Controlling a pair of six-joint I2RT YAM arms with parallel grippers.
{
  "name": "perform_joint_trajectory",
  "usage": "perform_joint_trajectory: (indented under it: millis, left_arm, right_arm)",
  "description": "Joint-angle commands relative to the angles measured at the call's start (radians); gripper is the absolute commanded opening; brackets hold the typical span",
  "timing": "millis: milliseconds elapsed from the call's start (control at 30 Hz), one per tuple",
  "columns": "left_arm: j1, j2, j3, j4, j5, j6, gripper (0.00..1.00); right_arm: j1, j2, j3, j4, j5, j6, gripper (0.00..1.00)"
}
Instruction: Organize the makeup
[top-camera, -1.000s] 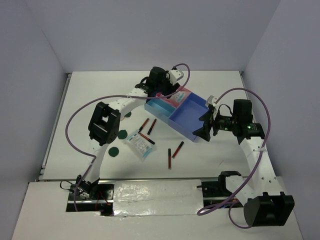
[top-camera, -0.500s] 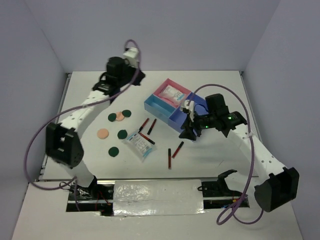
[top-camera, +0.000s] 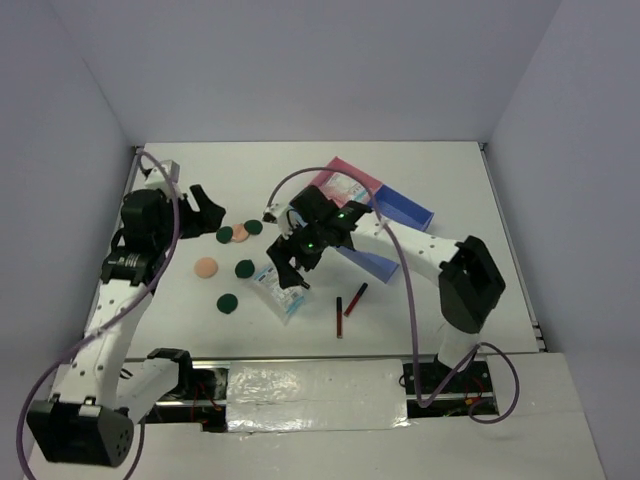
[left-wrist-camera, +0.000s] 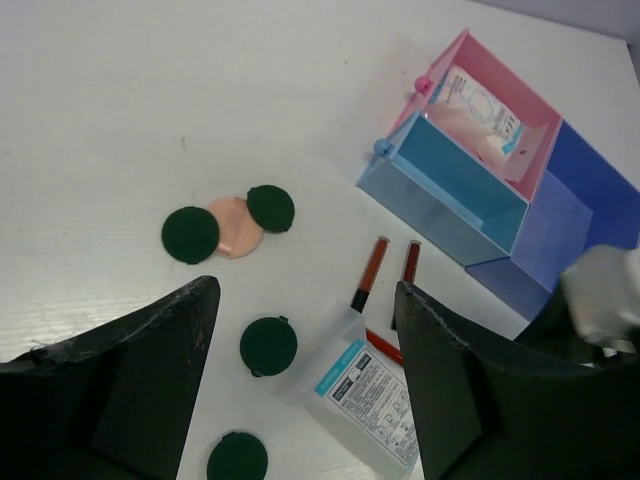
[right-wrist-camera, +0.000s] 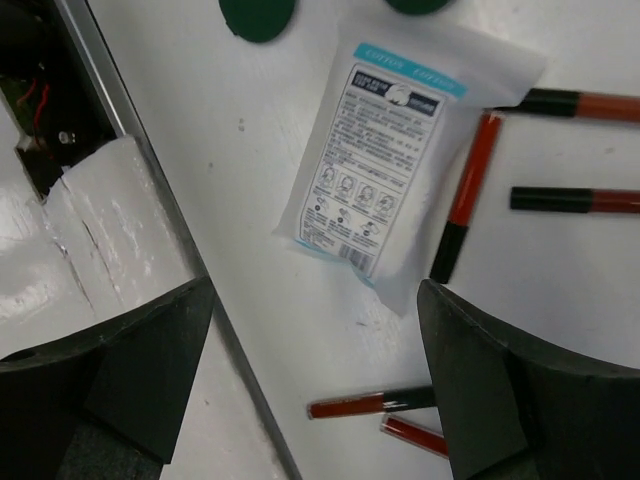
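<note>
Your right claw (right-wrist-camera: 312, 300) is wide and empty, with the packet (right-wrist-camera: 390, 170) flat on the bench (right-wrist-camera: 220, 120) just ahead of its tips. Expect light, floppy, slick film, so pinch a sealed edge. Sticks (right-wrist-camera: 465, 195) touching it may roll. Left claw (left-wrist-camera: 300, 300) is wide too, above the discs (left-wrist-camera: 268, 345)

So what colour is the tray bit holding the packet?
Pink compartment, best in left wrist view.
</note>
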Motion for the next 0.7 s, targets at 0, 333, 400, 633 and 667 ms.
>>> perform_joint_trajectory:
  millis: [0,333,400,633,667]
  left_arm:
    - [0.011,-0.124,-0.048,-0.034,-0.090,-0.043,0.83]
    - [0.013,-0.419,-0.197,-0.108,-0.169,-0.145,0.91]
    - [0.013,-0.422,-0.184,-0.129,-0.173,-0.134,0.92]
    - [0.013,-0.431,-0.197,-0.131,-0.189,-0.138,0.91]
    - [0.013,-0.434,-0.202,-0.128,-0.187,-0.141,0.91]
  right_arm:
    - [0.063,0.066,0.032,0.051,0.042,0.114,0.90]
    - [0.090,0.265,0.163,0.050,0.119,0.097,0.86]
    - [0.093,0.281,0.164,0.058,0.131,0.096,0.85]
    - [0.094,0.287,0.143,0.082,0.204,0.037,0.84]
    - [0.097,0.288,0.141,0.085,0.211,0.034,0.85]
